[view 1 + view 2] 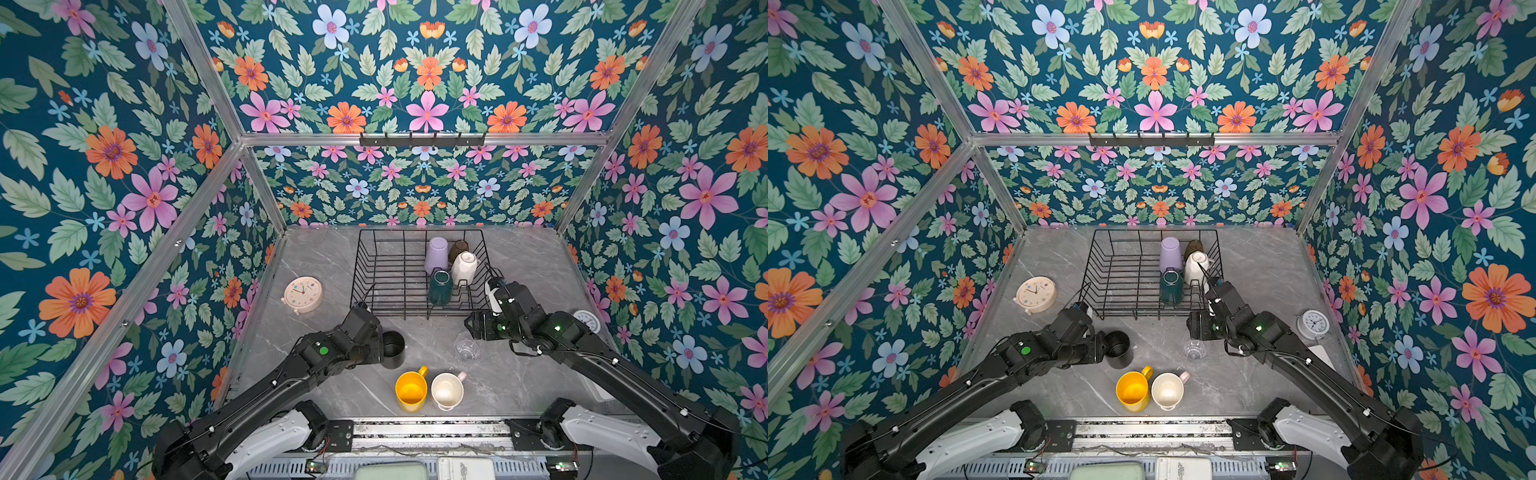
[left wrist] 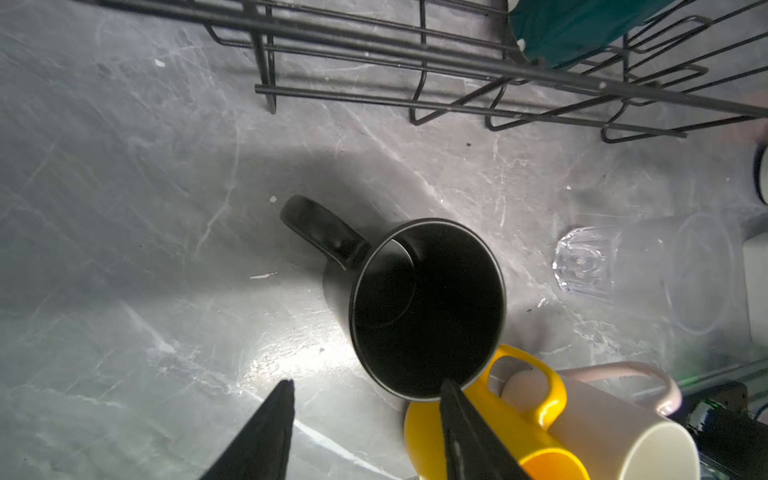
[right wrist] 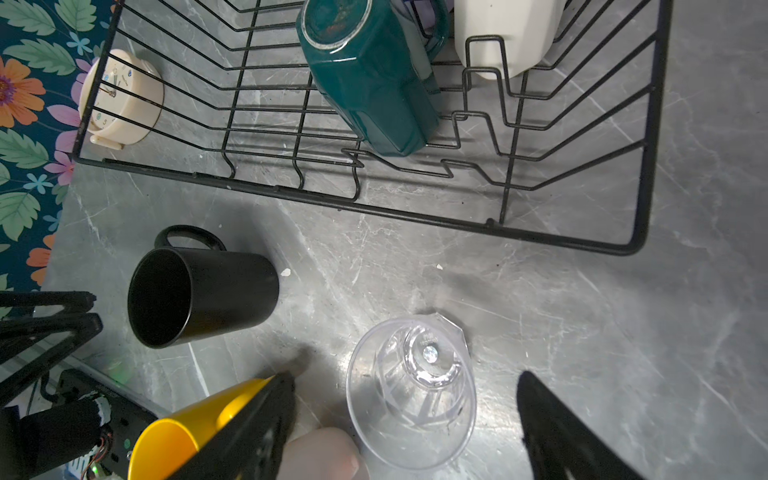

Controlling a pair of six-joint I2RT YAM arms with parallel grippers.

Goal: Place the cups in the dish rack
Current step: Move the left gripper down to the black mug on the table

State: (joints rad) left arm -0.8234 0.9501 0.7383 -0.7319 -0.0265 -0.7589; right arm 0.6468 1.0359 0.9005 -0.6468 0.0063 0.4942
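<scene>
Our left fingers fill the near edge of the left wrist view, and they stand apart with nothing between them; the left gripper hangs just beside the black mug, one fingertip overlapping its rim — whether it touches we cannot tell. That mug stands upright on the grey marbled table, mouth up, in front of the dish rack and outside it. Our right fingers are spread wide too, and the right gripper hovers over the clear glass, which shows between the two tips with a gap on either side; nothing is gripped. We see the glass on the table, mouth up, near the rack's front right corner. Nearer the table's front edge the yellow mug and the pale-pink mug stand side by side, both upright. Inside the rack, all in its right half, sit four cups: the dark-green mug tilted with its base up at the front, the white mug upside down to its right among the prongs, the lilac tumbler upside down behind it, and the olive-brown tumbler toward the far right corner. A pink clock lies on the table left of the rack — a white clock sits by the table's right edge.
</scene>
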